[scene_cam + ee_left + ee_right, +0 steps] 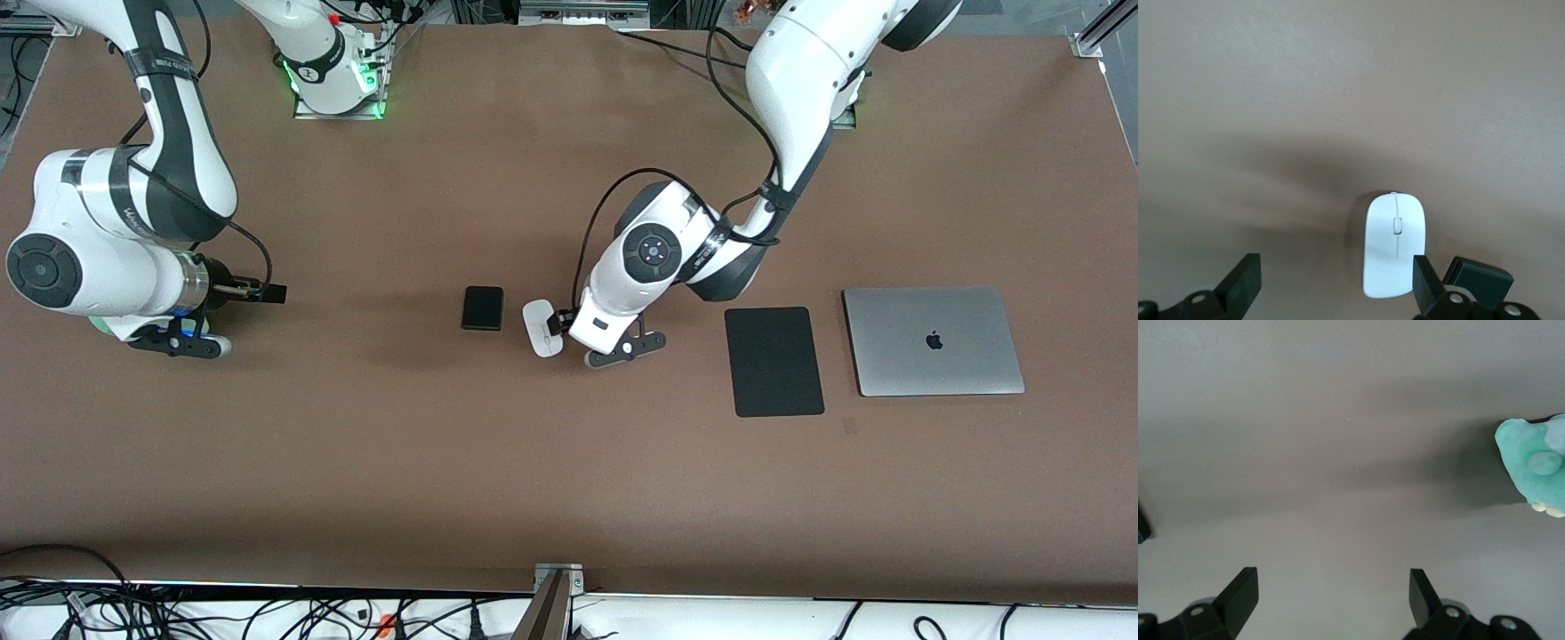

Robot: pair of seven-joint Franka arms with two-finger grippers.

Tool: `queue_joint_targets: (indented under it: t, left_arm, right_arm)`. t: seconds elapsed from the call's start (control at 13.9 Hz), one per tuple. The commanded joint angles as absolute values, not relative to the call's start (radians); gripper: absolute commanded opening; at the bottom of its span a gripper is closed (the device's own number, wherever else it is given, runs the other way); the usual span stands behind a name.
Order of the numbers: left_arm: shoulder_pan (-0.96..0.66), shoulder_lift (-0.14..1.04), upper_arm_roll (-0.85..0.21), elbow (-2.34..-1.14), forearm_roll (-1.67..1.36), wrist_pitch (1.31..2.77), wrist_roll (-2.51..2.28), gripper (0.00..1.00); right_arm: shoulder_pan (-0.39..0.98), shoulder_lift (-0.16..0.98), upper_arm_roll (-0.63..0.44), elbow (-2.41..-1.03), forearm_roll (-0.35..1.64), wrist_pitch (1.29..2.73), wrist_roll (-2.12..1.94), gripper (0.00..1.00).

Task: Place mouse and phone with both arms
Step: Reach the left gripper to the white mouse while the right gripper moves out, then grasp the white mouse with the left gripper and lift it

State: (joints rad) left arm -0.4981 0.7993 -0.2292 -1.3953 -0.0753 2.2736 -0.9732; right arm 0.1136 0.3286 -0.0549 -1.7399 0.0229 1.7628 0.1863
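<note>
The white mouse (542, 327) lies on the brown table, with the small black phone (483, 308) beside it toward the right arm's end. My left gripper (622, 348) hangs low by the mouse, open and empty. In the left wrist view the mouse (1393, 247) lies just ahead of the open left gripper (1335, 267), close against one finger (1426, 280). My right gripper (178, 345) waits at the right arm's end of the table, open and empty (1331, 583) over bare table. The phone shows in the left wrist view.
A flat black mat (773, 361) and a closed silver laptop (932, 340) lie toward the left arm's end. A green plush toy (1531, 470) lies by the right gripper and peeks out under the right arm (102, 327). Cables run along the table's front edge.
</note>
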Motion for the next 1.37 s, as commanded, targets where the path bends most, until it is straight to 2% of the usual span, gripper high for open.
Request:
queue_joint_targets:
  t: [0.0, 0.14, 0.29, 0.94, 1.15, 1.3]
  left_arm:
    - [-0.650, 0.868, -0.105, -1.324, -0.052, 2.313, -1.046, 1.00]
    - [-0.762, 0.941, -0.011, -1.243, -0.054, 2.313, -1.106, 1.00]
    - [-0.791, 1.003, 0.008, -1.172, -0.054, 2.313, -1.147, 1.00]
    - [-0.799, 1.037, 0.009, -1.155, -0.054, 2.316, -1.137, 1.00]
    - [-0.798, 1.037, 0.008, -1.160, -0.052, 2.316, -1.117, 0.68]
    - [-0.785, 1.029, 0.008, -1.160, -0.054, 2.315, -1.072, 0.52]
  right_arm:
    - [0.127, 0.318, -0.054, -1.747, 0.025, 1.778, 0.199, 1.00]
    - [0.127, 0.321, -0.054, -1.747, 0.025, 1.779, 0.199, 1.00]
    - [0.127, 0.324, -0.054, -1.747, 0.026, 1.789, 0.201, 1.00]
    - [0.141, 0.324, -0.054, -1.746, 0.029, 1.792, 0.229, 1.00]
    - [0.143, 0.324, -0.052, -1.746, 0.031, 1.792, 0.230, 1.00]
    - [0.144, 0.322, -0.048, -1.746, 0.032, 1.792, 0.244, 1.00]
